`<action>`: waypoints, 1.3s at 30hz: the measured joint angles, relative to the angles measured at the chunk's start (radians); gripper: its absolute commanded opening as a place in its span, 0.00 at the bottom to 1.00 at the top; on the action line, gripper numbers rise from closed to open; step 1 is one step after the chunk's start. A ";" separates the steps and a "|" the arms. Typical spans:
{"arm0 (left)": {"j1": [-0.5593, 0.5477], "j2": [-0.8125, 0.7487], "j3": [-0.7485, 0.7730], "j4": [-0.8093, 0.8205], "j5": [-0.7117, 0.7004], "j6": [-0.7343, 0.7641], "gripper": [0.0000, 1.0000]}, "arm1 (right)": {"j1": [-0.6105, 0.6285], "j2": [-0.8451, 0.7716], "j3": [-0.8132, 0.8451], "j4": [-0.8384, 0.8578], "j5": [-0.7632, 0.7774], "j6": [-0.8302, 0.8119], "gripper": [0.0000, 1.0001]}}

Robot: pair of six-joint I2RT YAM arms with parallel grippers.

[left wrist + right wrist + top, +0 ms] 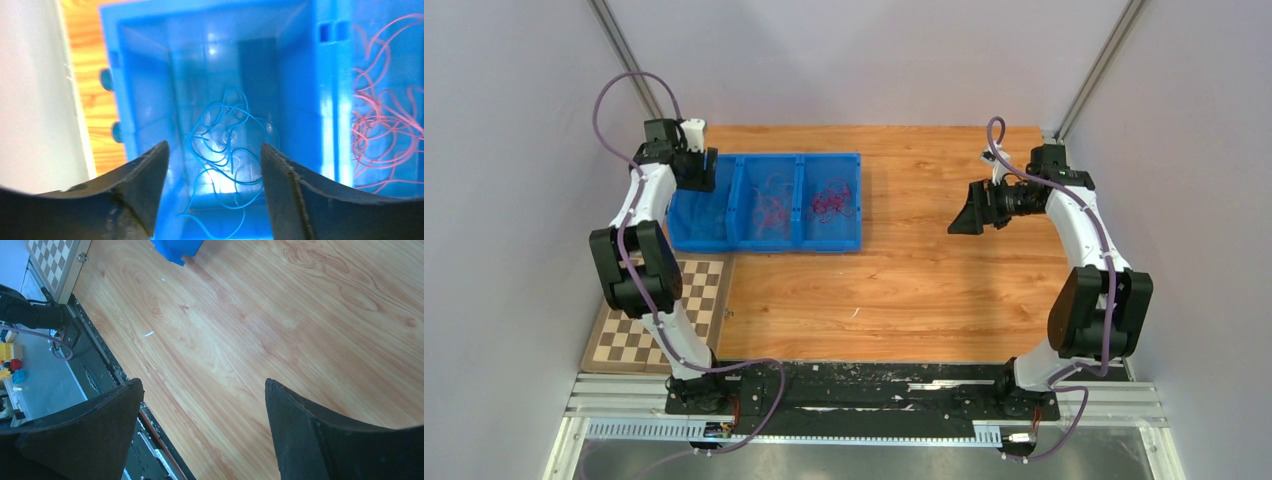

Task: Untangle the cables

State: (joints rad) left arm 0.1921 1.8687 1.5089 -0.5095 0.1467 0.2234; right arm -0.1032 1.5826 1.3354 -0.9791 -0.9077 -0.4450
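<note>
A blue three-compartment bin sits at the back left of the wooden table. Thin blue cables lie tangled in its left compartment. Pink cables fill the middle compartment and show in the left wrist view. Darker magenta cables lie in the right compartment. My left gripper is open and empty, hovering over the left compartment above the blue cables; it shows in the top view. My right gripper is open and empty, held above bare table at the right; it also shows in its wrist view.
A folded chessboard lies at the near left, beside the left arm's base. The black mounting rail runs along the near edge. Grey walls close in on both sides. A corner of the blue bin shows in the right wrist view.
</note>
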 measured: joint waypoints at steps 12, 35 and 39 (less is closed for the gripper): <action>0.005 -0.162 0.269 -0.190 0.013 -0.016 1.00 | 0.000 -0.063 0.032 -0.013 0.043 -0.050 1.00; -0.222 -0.348 -0.004 -0.444 0.155 -0.167 1.00 | 0.169 -0.062 -0.134 0.213 0.309 0.204 1.00; -0.222 -0.351 -0.010 -0.439 0.185 -0.185 1.00 | 0.178 -0.064 -0.173 0.221 0.320 0.244 1.00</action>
State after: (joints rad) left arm -0.0303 1.5181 1.4986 -0.9489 0.3317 0.0380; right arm 0.0750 1.5185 1.1625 -0.7578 -0.5880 -0.2008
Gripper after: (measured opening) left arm 1.000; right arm 0.998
